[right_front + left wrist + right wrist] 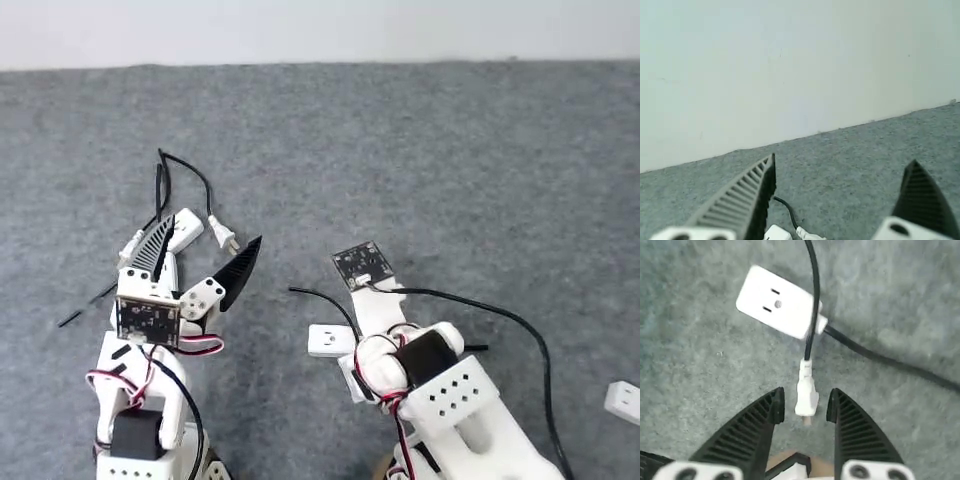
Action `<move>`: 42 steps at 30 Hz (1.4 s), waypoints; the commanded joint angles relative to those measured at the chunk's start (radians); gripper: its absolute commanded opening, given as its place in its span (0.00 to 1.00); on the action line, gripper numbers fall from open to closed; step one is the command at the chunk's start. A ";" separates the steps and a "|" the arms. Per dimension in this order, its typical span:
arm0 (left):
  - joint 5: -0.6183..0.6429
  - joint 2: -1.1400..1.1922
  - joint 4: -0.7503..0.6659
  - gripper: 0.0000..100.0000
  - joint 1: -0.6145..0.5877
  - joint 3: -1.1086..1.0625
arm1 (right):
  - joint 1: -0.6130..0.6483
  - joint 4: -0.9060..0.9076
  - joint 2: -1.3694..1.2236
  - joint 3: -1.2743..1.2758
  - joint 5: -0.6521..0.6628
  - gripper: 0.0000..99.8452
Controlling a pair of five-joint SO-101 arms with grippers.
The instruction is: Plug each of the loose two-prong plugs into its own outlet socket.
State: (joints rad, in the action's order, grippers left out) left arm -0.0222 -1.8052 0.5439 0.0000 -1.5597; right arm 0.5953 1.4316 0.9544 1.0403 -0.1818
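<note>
Plug [806,396], white two-prong, lies flat on grey carpet [700,355] between the right gripper [807,391] fingers. Jaws released, gap either side. Outlet socket [777,302] is near, just past its cord end. Second plug [222,236] sits between the left gripper [212,232] jaws, spread wide, with another socket [185,228] beside it.
</note>
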 commanded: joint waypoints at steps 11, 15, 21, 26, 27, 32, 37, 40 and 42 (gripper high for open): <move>0.008 -0.018 -0.026 0.38 0.003 0.010 | 0.125 -0.039 -0.005 0.017 -0.060 0.15; 0.008 -0.018 -0.026 0.38 0.003 0.010 | 0.119 -0.045 -0.056 0.020 -0.061 0.15; 0.023 -0.018 -0.025 0.38 0.003 0.010 | 0.035 -0.087 -0.246 0.014 -0.101 0.14; 0.026 -0.018 -0.025 0.38 0.003 0.008 | 0.016 -0.050 -0.381 -0.069 -0.112 0.14; 0.026 -0.018 -0.025 0.38 0.003 0.008 | 0.016 -0.048 -0.403 -0.077 -0.112 0.14; 0.026 -0.018 -0.025 0.38 0.003 0.008 | 0.021 -0.051 -0.458 -0.087 -0.104 0.14; 0.026 -0.018 -0.025 0.38 0.003 0.008 | 0.022 -0.054 -0.460 -0.097 -0.075 0.15; 0.026 -0.018 -0.025 0.38 0.003 0.008 | 0.022 -0.104 -0.463 -0.091 -0.044 0.14; 0.026 -0.018 -0.025 0.38 0.003 0.008 | 0.022 -0.140 -0.470 -0.084 -0.044 0.14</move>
State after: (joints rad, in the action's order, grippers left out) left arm -0.0222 -1.8052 0.5439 0.0000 -1.5597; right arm 0.6229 1.3349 0.4910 0.9943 -0.2447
